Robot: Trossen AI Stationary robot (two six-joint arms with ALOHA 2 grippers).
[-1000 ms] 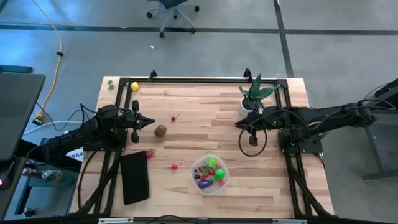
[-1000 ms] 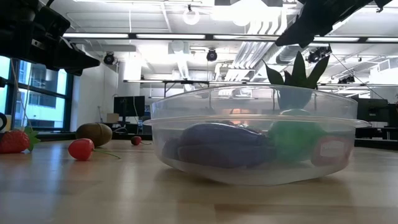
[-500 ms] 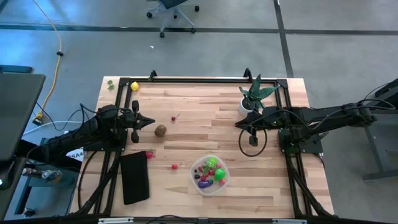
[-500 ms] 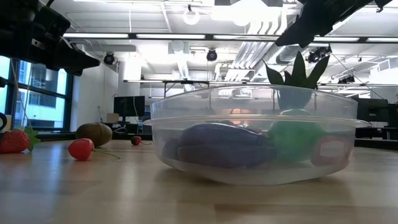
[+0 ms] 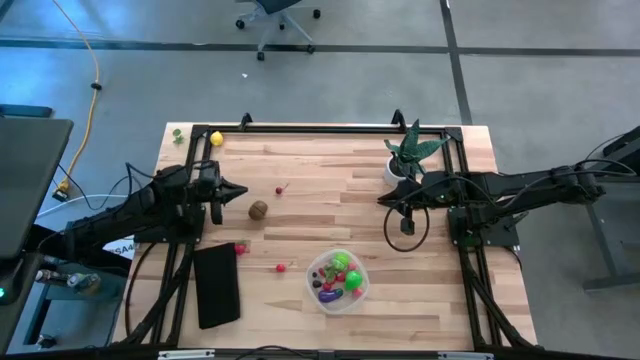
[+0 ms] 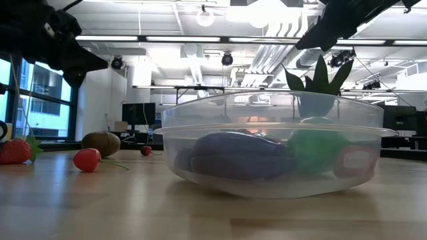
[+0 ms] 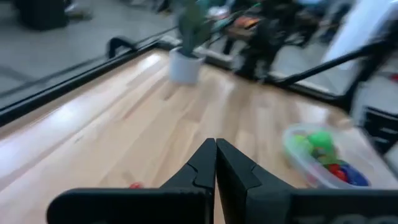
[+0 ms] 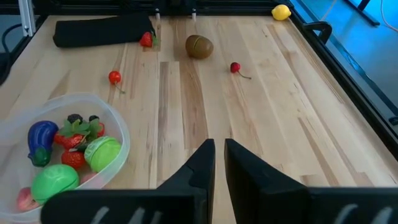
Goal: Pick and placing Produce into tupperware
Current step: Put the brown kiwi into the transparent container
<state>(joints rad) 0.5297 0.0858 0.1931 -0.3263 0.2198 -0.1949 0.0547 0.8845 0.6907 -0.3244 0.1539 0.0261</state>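
Note:
The clear round tupperware (image 5: 338, 281) sits near the table's near edge with several produce pieces in it: two bright green, a purple, small red ones (image 8: 62, 149). Loose on the wood lie a brown kiwi (image 5: 259, 210), a cherry (image 5: 280, 189), a strawberry (image 5: 240, 248), another cherry (image 5: 281, 268) and a yellow lemon (image 5: 216, 138) at the far left corner. My left gripper (image 5: 243, 190) hovers shut just left of the kiwi, above the table. My right gripper (image 5: 380, 200) waits over the table's right half, its fingers together but for a thin slit (image 8: 219, 149).
A flat black rectangle (image 5: 217, 285) lies at the near left. A spiky green plant in a white pot (image 5: 405, 160) stands at the far right, close to my right arm. A black frame rail (image 5: 330, 128) runs along the far edge. A cherry lies on the wood between the grippers.
My left arm has swung a little toward the table's far edge and its gripper has risen and tipped, as the low view shows. The produce, the tupperware and my right arm have kept still.

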